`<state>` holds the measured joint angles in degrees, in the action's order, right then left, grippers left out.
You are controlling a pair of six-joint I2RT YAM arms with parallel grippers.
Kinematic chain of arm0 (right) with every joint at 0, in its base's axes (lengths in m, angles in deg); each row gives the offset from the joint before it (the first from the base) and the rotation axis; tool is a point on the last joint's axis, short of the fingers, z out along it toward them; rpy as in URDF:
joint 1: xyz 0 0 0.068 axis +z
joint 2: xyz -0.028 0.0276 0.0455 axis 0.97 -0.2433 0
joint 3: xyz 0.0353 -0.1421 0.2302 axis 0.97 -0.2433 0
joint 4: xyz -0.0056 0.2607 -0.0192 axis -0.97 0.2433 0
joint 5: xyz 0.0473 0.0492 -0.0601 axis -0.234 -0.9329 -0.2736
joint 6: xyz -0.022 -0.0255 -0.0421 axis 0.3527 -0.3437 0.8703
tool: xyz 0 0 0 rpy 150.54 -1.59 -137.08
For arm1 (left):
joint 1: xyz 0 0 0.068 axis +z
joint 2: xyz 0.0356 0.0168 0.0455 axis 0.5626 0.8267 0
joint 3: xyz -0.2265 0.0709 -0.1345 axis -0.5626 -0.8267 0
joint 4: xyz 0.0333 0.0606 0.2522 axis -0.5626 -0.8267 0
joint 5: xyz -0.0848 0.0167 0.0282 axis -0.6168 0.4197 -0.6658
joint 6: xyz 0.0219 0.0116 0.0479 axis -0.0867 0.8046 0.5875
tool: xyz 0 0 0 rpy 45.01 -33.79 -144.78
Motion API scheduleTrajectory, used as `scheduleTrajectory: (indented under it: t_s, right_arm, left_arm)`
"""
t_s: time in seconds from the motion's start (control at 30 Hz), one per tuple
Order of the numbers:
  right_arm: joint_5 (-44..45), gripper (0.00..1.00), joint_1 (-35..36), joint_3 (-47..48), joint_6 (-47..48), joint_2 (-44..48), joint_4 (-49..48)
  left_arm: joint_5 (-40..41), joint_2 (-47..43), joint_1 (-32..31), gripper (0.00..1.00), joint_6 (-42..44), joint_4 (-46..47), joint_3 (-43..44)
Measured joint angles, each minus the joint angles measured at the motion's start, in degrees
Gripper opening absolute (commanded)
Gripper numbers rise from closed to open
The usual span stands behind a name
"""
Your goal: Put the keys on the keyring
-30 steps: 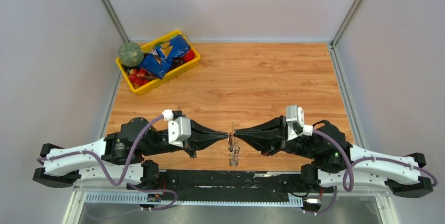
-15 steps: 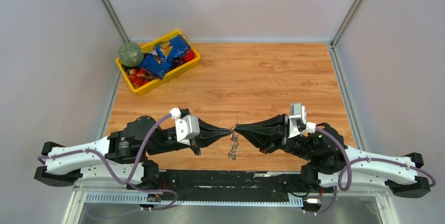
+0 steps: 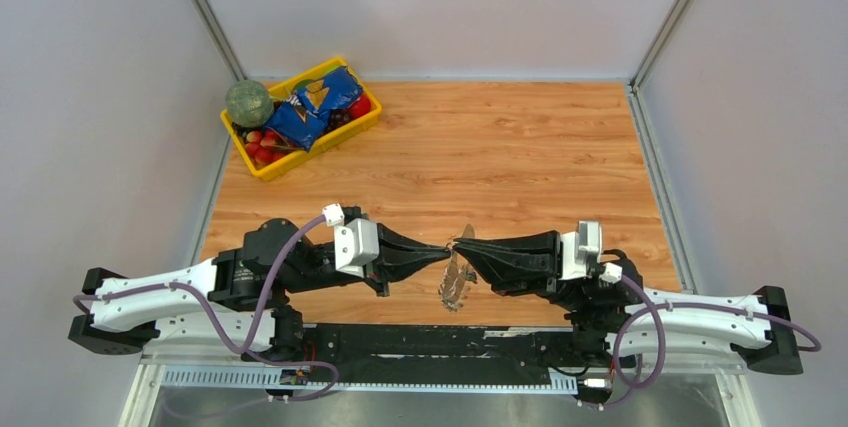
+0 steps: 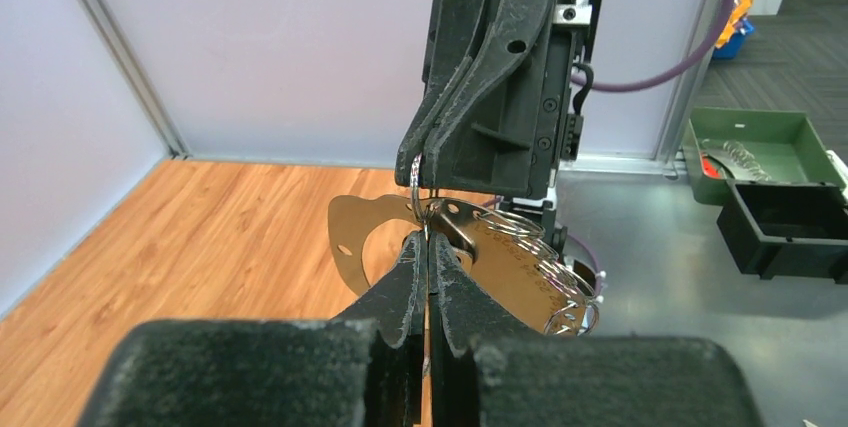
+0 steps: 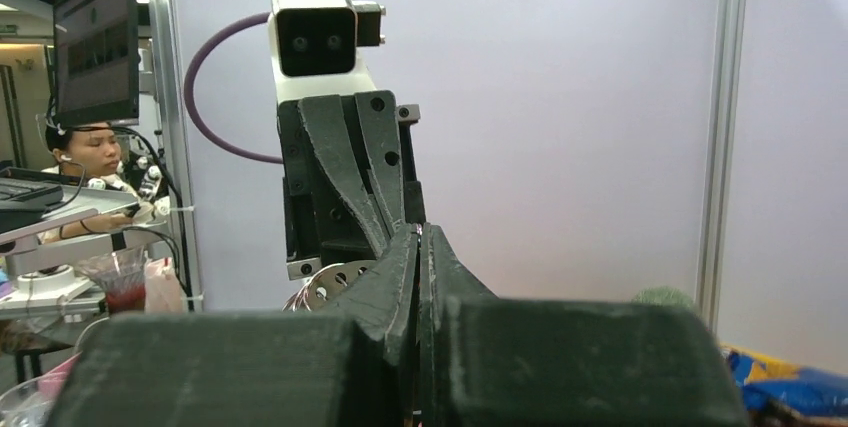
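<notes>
Top view: two black-and-white robot arms meet tip to tip over the near-centre of a wooden table [image 3: 520,147]. The left gripper [image 3: 443,250] reaches in from the left and the right gripper [image 3: 466,246] from the right, their tips just beside each other.

Both pincers are squeezed narrow, fingers pressed together. Each pinches the keyring [image 4: 416,179], a thin wire loop running btwn the two tips. This is clearest in the left wrist view, where the right gripper comes down from the top edge and the left gripper's fingers rise from the bottom.

The keys [image 3: 456,284] hang from the loop as a small silvery bunch just below the tips, in the air near the table's front edge. Close up, the bunch shows flat metal pieces: one pale silvery w/ small holes, one bronze-toned, and several small wire rings to the right. Exact key shapes can't be told.

Right wrist view: the right gripper's closed fingers fill the bottom. The left gripper faces them head-on, and a bit of holed silvery metal peeks out at the left.

Far-left corner of the table: a yellow bin [image 3: 262,173] holding a green ball [image 3: 249,103], a blue snack bag [image 3: 315,102] and red fruit [image 3: 262,143].
</notes>
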<state>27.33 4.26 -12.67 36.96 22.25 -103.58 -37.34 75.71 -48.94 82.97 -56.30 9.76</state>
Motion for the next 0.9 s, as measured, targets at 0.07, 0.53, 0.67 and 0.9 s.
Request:
scheduleTrajectory:
  t_s: [0.07, 0.53, 0.67, 0.9]
  right_arm:
    - [-0.76, 0.00, 0.02, -0.76, 1.46, -1.16, -4.04]
    - [-2.47, 0.00, 0.39, -1.99, 9.60, -12.85, -30.53]
    - [-2.49, 0.00, 0.55, -1.99, 10.99, -15.74, -35.32]
    - [-2.69, 0.00, 0.68, -0.07, 12.74, -19.69, -37.29]
  left_arm:
    - [-0.61, -0.02, 0.02, 0.00, -0.11, 0.81, 0.00]
    - [-2.51, 1.66, 0.28, 0.00, -0.13, 5.27, 1.84]
    - [-2.64, 1.66, 0.35, 0.00, -0.15, 5.73, 1.84]
    - [-2.58, 1.66, 0.57, 0.00, -0.13, 5.44, 2.08]
